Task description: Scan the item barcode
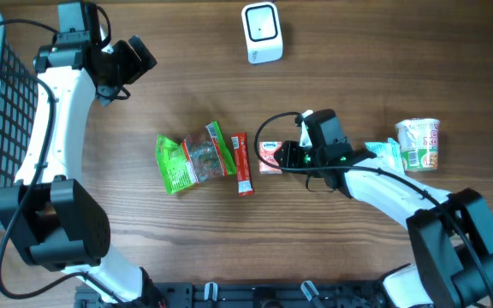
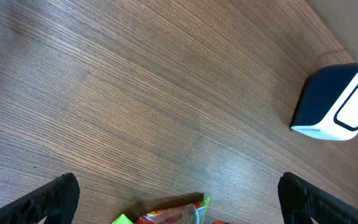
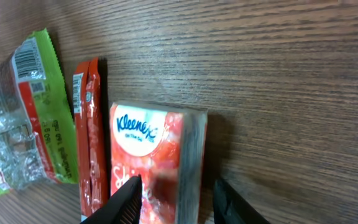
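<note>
Scan not yet begun, by the look of it: your right gripper point(image 3: 176, 194) stands parted astride the Kleenex pack point(image 3: 157, 149), which lies flat on the wood-grain table point(image 1: 144, 239), well apart from the scanner point(image 1: 261, 32). Grasp, lift and presentation are left. Your left gripper point(image 2: 176, 190) hangs wide and empty; a wire basket point(image 1: 7, 85) sits at the table's edge, and no room shows beyond.

Right gripper point(image 1: 288, 156): low at tissue pack point(image 1: 270, 156), jaws partly apart, one finger point(image 3: 126, 202) over its face, the other just beside its edge. Left gripper point(image 1: 133, 58): jaws spread wide, well apart from pack, arm raised.
</note>
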